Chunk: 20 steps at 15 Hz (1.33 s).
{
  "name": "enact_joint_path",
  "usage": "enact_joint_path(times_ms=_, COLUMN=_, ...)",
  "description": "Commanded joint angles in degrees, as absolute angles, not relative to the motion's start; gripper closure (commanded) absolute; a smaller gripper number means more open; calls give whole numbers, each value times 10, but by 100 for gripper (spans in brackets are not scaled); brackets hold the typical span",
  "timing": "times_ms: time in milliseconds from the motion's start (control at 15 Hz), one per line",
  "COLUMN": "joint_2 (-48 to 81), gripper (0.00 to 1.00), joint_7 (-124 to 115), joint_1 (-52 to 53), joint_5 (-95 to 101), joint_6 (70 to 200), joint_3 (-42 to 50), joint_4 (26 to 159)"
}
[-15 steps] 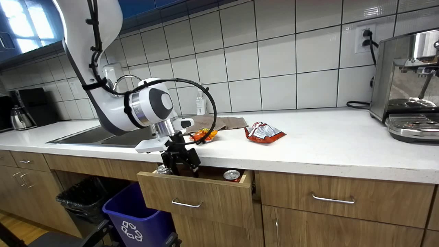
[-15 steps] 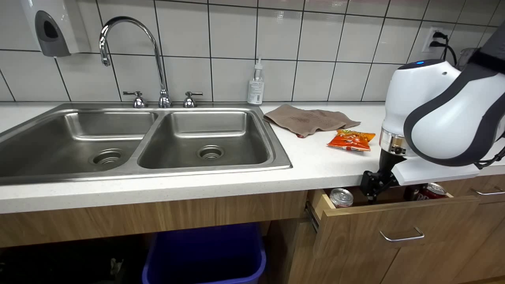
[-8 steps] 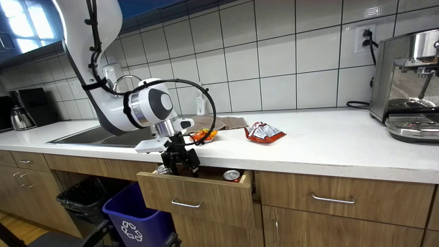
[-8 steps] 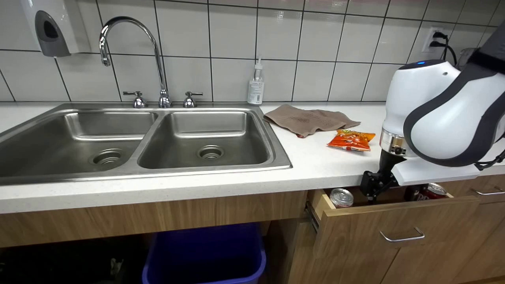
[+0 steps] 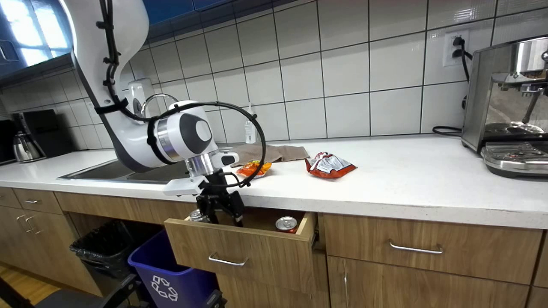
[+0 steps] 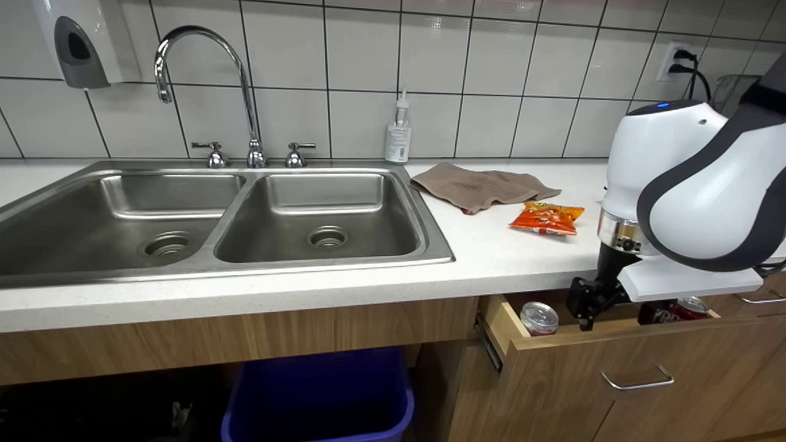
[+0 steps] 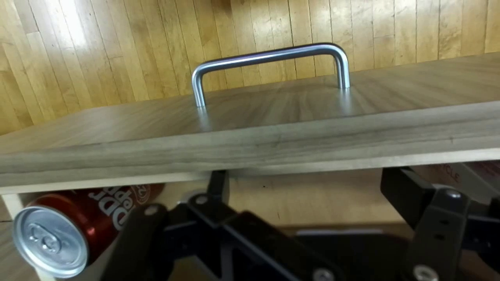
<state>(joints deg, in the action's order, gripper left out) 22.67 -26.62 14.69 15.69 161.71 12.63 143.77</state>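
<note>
My gripper (image 7: 308, 180) reaches down into the pulled-out wooden drawer (image 5: 239, 252), its black fingers spread wide with nothing between them. In the wrist view the fingertips sit against, or very close to, the inner face of the drawer front; whether they touch is hard to tell. A dark red Dr Pepper can (image 7: 97, 222) stands at one end of the drawer, also visible in both exterior views. At the opposite end is a silver-topped can (image 6: 540, 319), partly behind the gripper (image 5: 226, 220) in an exterior view. The drawer's metal handle (image 7: 269, 56) is on the outside of the front.
On the white countertop lie an orange snack bag (image 6: 546, 218), a red and silver bag (image 5: 329, 166) and a brown cloth (image 6: 485, 186). A steel sink (image 6: 344, 265) is set beside them. Below stand a blue recycling bin (image 5: 188, 286) and a black-lined bin (image 5: 107, 244).
In the last half second the gripper and the drawer have moved outward together, away from the counter. The cans have shifted along with the drawer. Before that, almost nothing moved.
</note>
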Motion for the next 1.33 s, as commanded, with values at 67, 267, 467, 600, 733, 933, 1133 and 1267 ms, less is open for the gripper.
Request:
enact_joint_path(times_ms=67, joint_2=192, gripper=0, joint_7=-270, joint_1=154, joint_5=139, joint_6=1615, joint_3=120, joint_4=1494)
enact_joint_path(times_ms=267, joint_2=179, gripper=0, joint_7=-271, joint_1=150, joint_5=131, joint_6=1613, joint_3=117, joint_4=1512)
enact_joint_path(times_ms=467, joint_2=166, gripper=0, joint_7=-271, joint_1=148, joint_5=122, joint_6=1610, joint_3=112, joint_4=1533)
enact_joint_path(times_ms=600, joint_2=157, gripper=0, joint_7=-270, joint_1=146, joint_5=114, joint_6=1609, joint_3=108, joint_4=1546)
enact_joint_path(times_ms=733, joint_2=147, gripper=0, joint_7=-269, joint_1=144, joint_5=106, joint_6=1606, joint_3=104, joint_4=1559)
enact_joint_path(times_ms=933, joint_2=133, gripper=0, joint_7=-269, joint_1=142, joint_5=97, joint_6=1604, joint_3=99, joint_4=1581)
enact_joint_path(times_ms=1133, joint_2=122, gripper=0, joint_7=-269, joint_1=139, joint_5=86, joint_6=1602, joint_3=93, joint_4=1591)
enact_joint_path(times_ms=1267, joint_2=114, gripper=0, joint_7=-269, joint_1=135, joint_5=70, joint_6=1604, joint_3=84, joint_4=1592)
